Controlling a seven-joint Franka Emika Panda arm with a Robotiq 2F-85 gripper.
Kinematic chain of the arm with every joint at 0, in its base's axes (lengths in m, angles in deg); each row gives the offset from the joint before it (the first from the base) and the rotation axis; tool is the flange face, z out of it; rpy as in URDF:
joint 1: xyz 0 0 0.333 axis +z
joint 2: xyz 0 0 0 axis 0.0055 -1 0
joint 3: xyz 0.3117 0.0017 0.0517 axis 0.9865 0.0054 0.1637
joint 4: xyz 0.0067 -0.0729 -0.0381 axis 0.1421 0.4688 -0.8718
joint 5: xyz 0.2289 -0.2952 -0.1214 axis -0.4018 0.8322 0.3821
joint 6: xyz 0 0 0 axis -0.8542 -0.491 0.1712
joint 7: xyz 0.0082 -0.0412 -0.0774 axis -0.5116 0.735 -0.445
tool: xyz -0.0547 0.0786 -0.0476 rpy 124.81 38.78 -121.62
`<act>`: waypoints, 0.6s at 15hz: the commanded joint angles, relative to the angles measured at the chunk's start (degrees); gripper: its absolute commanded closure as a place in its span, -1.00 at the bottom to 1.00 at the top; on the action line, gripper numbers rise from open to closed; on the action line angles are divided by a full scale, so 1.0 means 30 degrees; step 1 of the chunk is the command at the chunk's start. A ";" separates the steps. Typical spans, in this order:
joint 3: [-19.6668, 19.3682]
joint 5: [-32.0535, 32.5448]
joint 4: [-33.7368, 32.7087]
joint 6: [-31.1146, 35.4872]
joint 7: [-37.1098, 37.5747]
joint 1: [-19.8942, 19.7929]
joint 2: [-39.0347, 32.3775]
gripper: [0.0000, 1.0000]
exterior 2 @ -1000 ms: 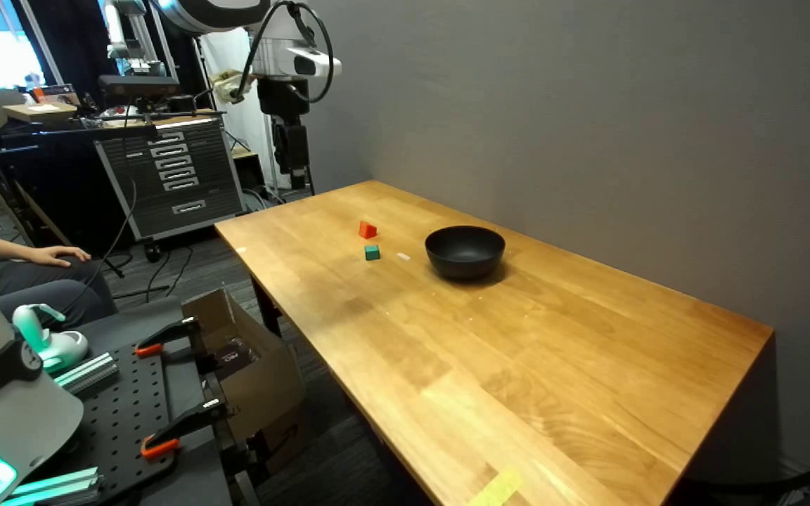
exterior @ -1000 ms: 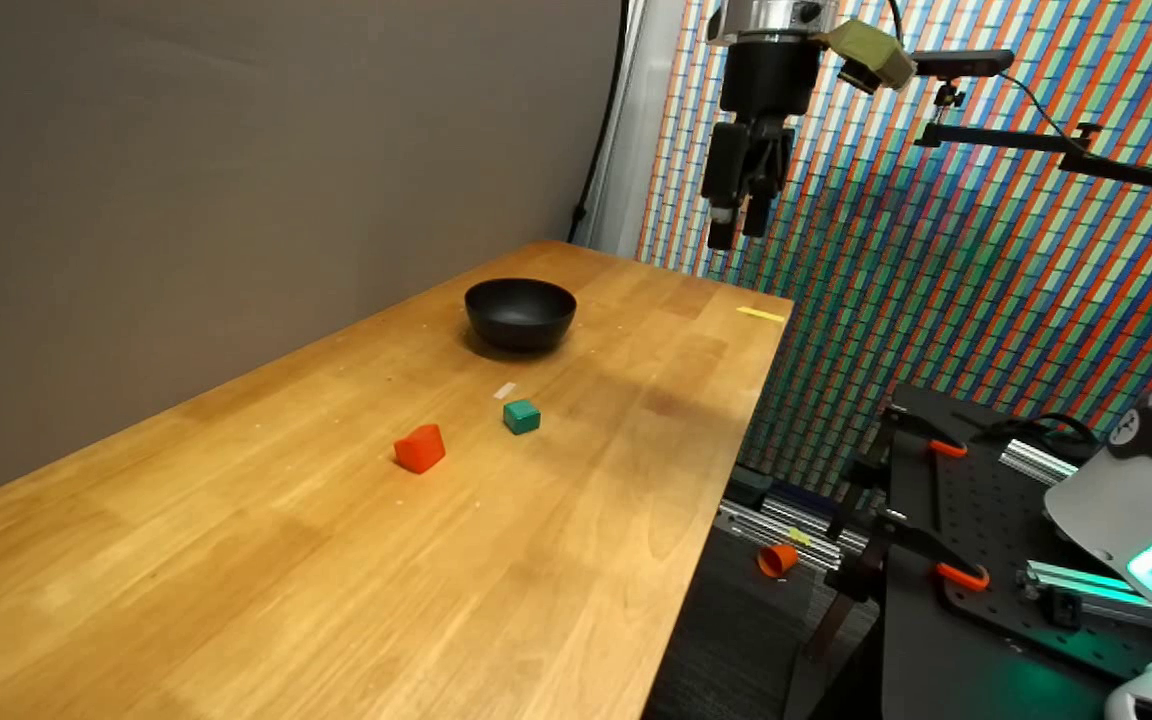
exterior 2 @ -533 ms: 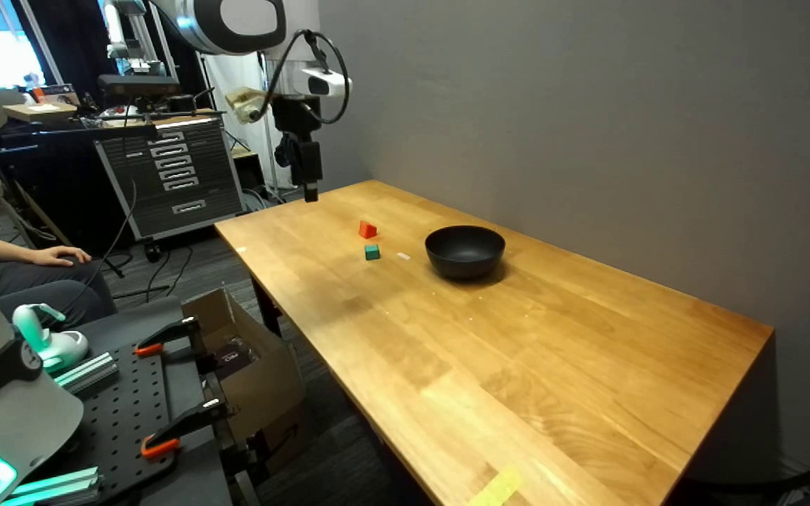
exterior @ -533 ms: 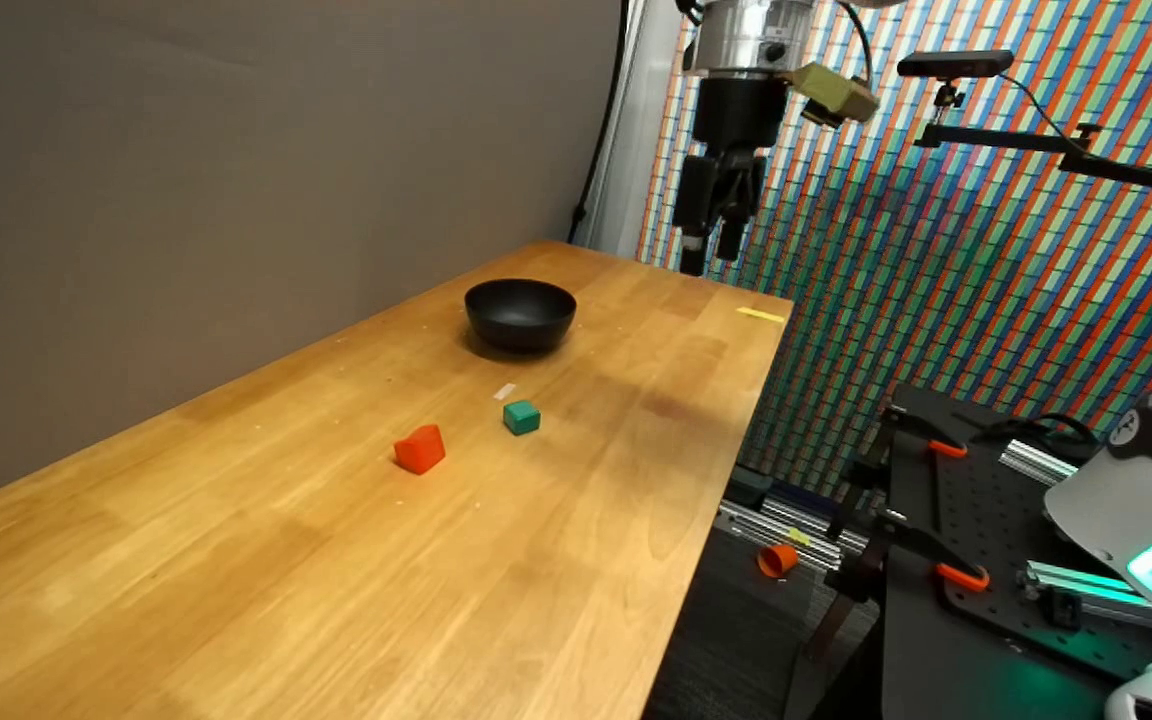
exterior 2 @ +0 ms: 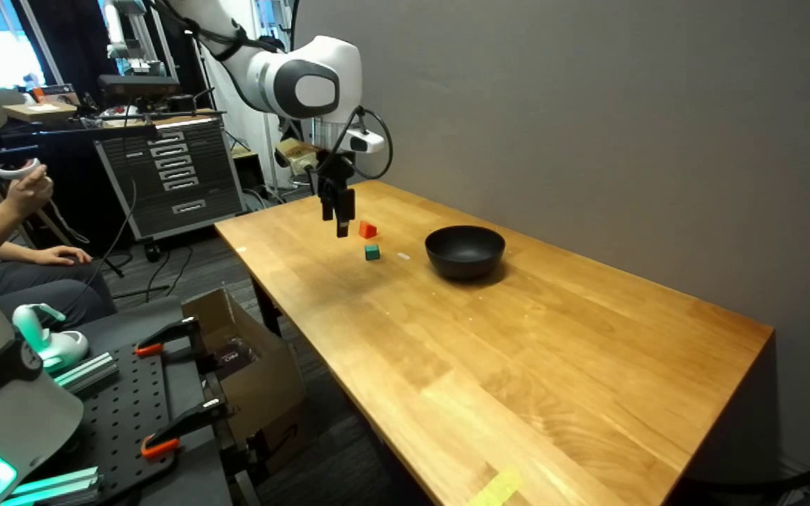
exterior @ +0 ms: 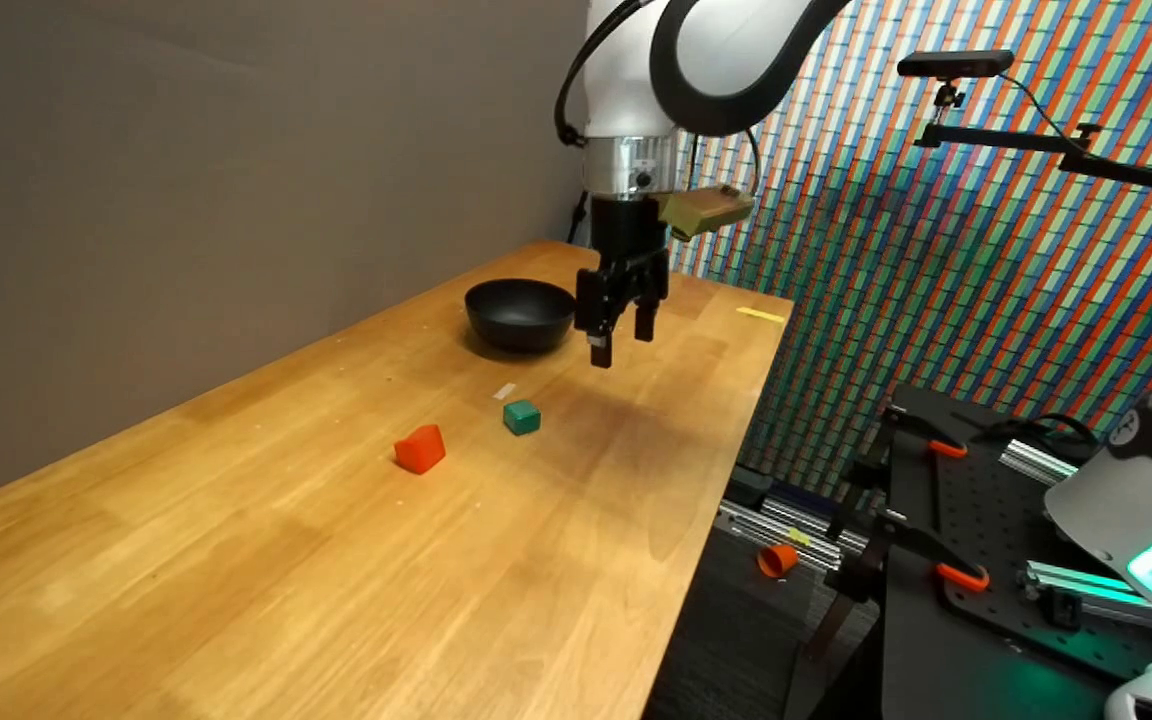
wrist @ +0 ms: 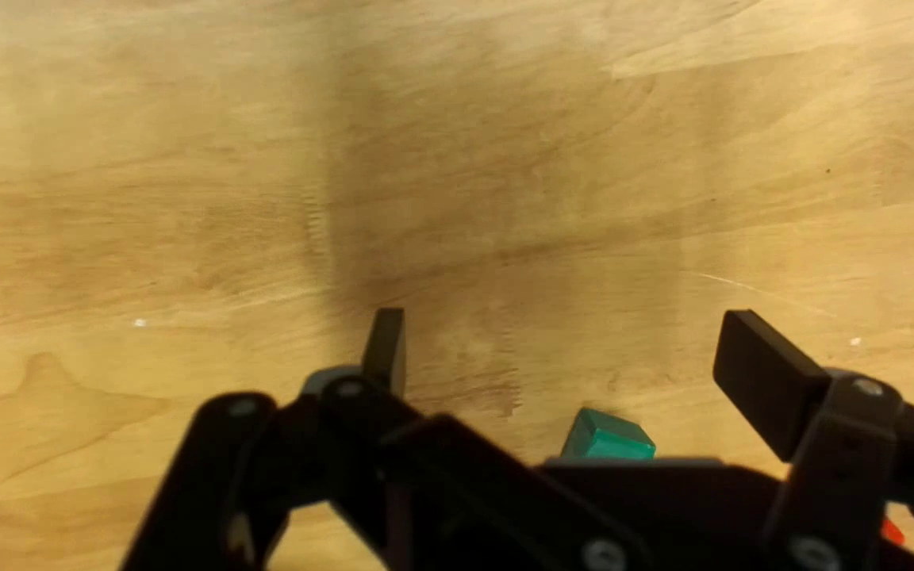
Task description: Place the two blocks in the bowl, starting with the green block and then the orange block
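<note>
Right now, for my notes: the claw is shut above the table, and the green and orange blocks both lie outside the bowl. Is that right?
Not quite: the claw is open, not shut; the wrist view shows its fingers spread wide apart. The rest holds: it is above the table, and the green block and orange block both lie outside the bowl.

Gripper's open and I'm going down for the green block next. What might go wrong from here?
Missed grasp: in the wrist view, the open gripper partly hides the green block, so lining up could go wrong.
Bumped neighbor: the orange block lies near the green one, though not touching, in both exterior views, so a stray descent might nudge it.
</note>
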 commanded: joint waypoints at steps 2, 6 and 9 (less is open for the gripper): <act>-0.0842 0.1148 -0.4083 -0.0398 0.1975 0.1556 -0.4086 -1.00; -0.1487 0.1237 -0.6513 -0.0519 0.2987 0.2575 -0.6417 -1.00; -0.2135 0.1565 -0.7882 -0.0348 0.3736 0.3295 -0.7597 -1.00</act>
